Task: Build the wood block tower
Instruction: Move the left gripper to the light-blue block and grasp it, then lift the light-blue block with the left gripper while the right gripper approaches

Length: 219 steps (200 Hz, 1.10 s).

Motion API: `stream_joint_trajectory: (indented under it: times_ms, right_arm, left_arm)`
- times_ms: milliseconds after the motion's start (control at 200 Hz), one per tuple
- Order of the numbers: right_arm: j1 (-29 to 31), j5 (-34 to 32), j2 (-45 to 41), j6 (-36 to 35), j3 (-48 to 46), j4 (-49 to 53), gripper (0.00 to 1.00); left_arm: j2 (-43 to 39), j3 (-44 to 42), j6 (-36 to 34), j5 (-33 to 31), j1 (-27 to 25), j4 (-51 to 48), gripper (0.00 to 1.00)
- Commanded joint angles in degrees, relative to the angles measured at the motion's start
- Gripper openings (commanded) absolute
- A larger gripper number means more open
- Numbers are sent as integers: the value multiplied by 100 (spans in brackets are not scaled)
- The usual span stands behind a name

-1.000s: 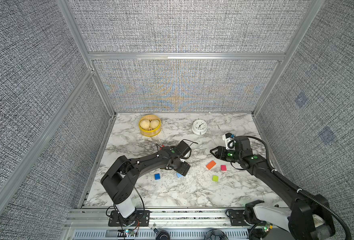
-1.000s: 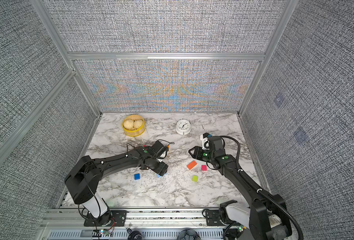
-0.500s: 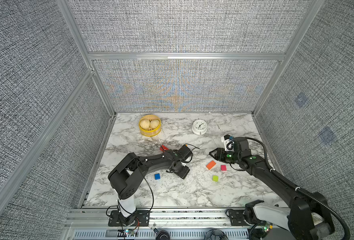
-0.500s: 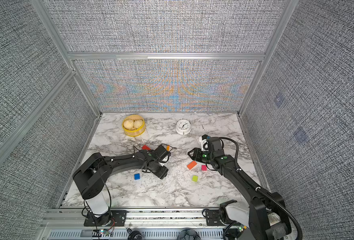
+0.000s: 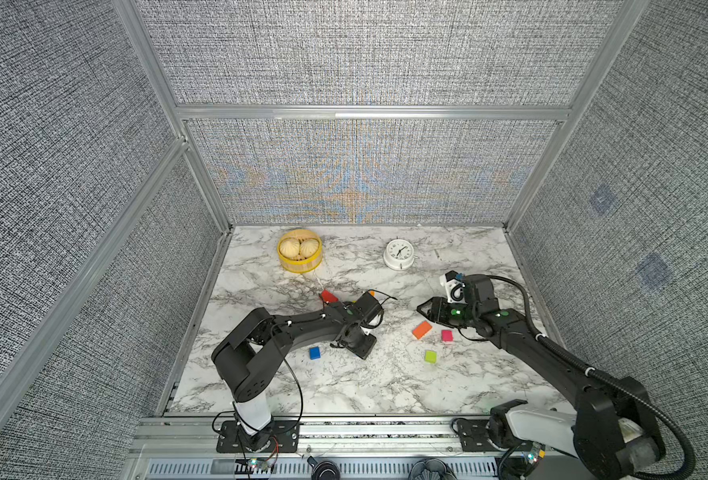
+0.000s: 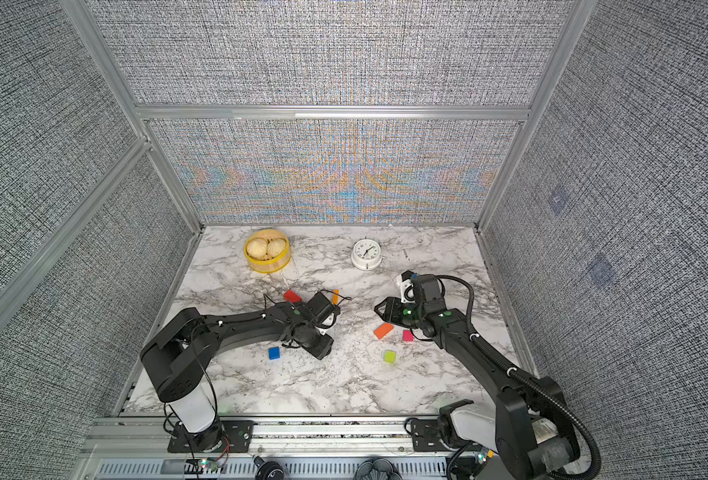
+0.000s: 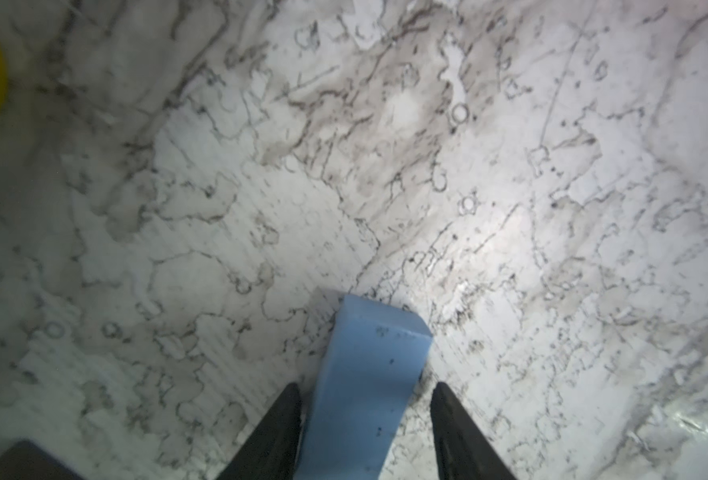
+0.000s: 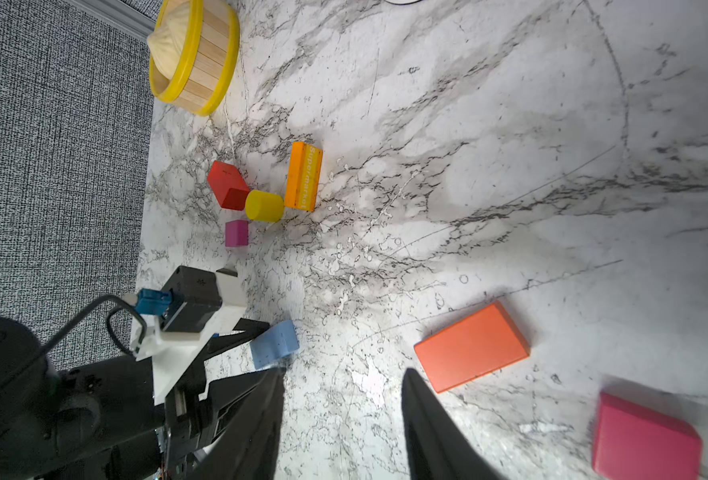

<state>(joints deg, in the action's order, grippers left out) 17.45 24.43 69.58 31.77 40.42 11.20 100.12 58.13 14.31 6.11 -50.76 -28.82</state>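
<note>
Your left fingers (image 7: 273, 436) straddle the light-blue brick (image 7: 364, 374) on the bench (image 7: 385, 166), one touching, one just clear, likely to clamp it across its width, while your right fingers (image 8: 431, 428) hang apart and empty near the orange brick (image 8: 470, 347); no tower stands yet.

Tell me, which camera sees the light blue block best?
The left wrist view. The light blue block sits big and close there, between the fingers of the left claw. The right wrist view shows it smaller and farther off, at that claw's tips. In both top views the left arm hides it.
</note>
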Motion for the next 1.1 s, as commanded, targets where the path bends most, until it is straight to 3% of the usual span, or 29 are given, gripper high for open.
stream_joint_trajectory:
  times_ms: [0,405,685,845,930,1090]
  right_arm:
    - [10,62,17,8,23,-83,49]
    - [56,62,130,27,97,-126,49]
    - [74,21,183,79,113,-109,49]
    - [68,63,329,254,122,-195,51]
    - [71,97,355,372,106,-313,58]
    - [79,183,408,538,120,-446,58]
  left_arm:
    - [-109,-97,148,113,-4,-273,49]
    - [-12,-120,239,30,-4,-294,43]
    - [13,-79,246,131,-4,-326,22]
    - [-224,-45,292,203,-4,-286,22]
    - [-368,39,310,258,-4,-269,22]
    - [-510,235,303,526,35,-94,21]
